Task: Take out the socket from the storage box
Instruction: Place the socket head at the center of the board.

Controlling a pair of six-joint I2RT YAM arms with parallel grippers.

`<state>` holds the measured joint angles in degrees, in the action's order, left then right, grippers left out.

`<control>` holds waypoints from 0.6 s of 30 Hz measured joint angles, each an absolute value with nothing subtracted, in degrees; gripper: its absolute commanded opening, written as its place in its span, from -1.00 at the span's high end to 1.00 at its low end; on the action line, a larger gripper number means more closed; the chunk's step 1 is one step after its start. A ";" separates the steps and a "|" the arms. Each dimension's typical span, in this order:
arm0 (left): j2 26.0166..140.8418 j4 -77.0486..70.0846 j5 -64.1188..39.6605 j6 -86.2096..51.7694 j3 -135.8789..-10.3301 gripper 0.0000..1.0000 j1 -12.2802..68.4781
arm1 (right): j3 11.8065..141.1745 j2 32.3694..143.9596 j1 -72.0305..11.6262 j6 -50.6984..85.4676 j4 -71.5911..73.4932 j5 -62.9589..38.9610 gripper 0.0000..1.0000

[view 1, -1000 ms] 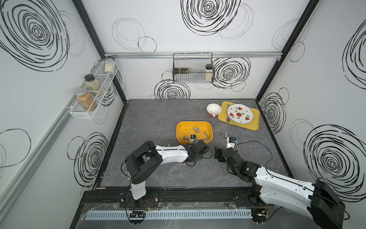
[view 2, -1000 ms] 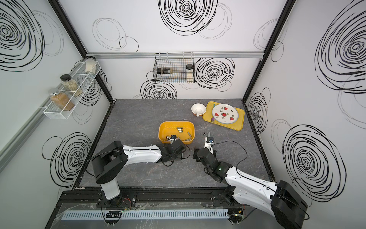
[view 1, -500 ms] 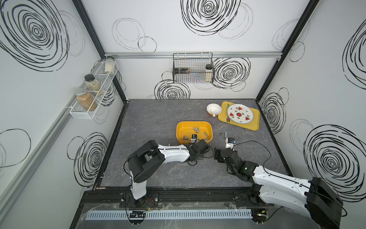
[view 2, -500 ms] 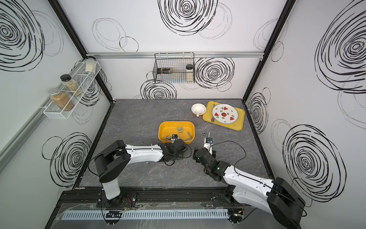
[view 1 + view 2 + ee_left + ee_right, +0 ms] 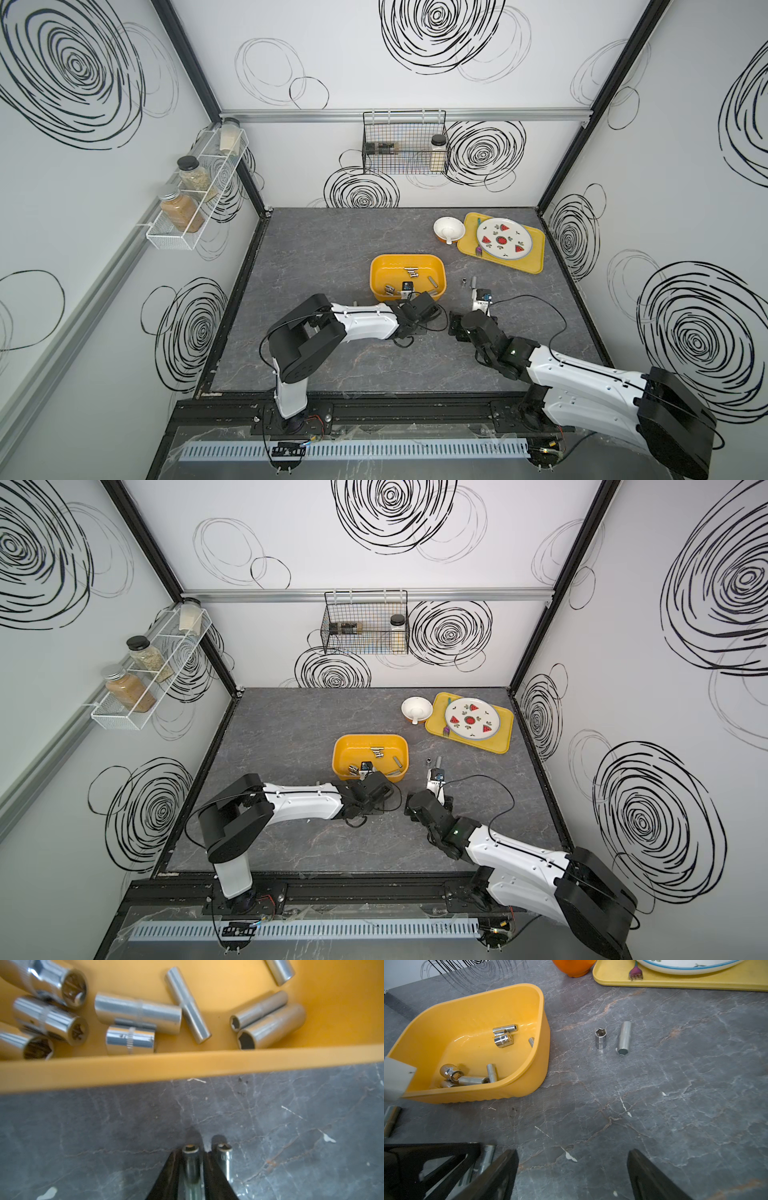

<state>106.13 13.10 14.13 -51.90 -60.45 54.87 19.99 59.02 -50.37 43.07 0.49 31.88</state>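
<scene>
I cannot tell if the left fingers [image 5: 169,1178] grip the socket [image 5: 191,1164] on the counter [image 5: 291,1122]; spread fully before lifting. Right fingers [image 5: 502,1172] gape, empty.

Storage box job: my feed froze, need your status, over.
Left gripper straddles a slim socket on the table, outside the storage box; grip unclear. Right gripper open, empty. Second socket lies alongside.

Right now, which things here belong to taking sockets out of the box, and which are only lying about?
Job: storage box; sockets inside it; socket at the left hand; loose sockets on the table.
Lying about: yellow tray, plate, fork, bowl, wire basket, jar rack.
</scene>
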 measured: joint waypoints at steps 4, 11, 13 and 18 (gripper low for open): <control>105.51 13.19 14.20 -51.64 -60.42 0.35 54.87 | 20.08 59.02 -50.37 43.05 0.49 31.88 -0.74; 101.84 13.13 14.15 -50.83 -60.29 0.28 54.87 | 20.08 58.98 -50.37 42.89 0.54 31.92 -0.74; 100.38 13.13 14.15 -50.43 -60.10 0.28 54.98 | 20.08 58.96 -50.37 42.78 0.54 32.03 -0.74; 91.44 14.46 16.49 -49.30 -57.34 0.15 55.02 | 20.08 58.06 -50.37 40.71 1.10 31.40 -0.74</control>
<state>91.44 14.46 16.49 -49.30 -57.34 55.02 20.08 58.06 -50.37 40.71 1.10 31.40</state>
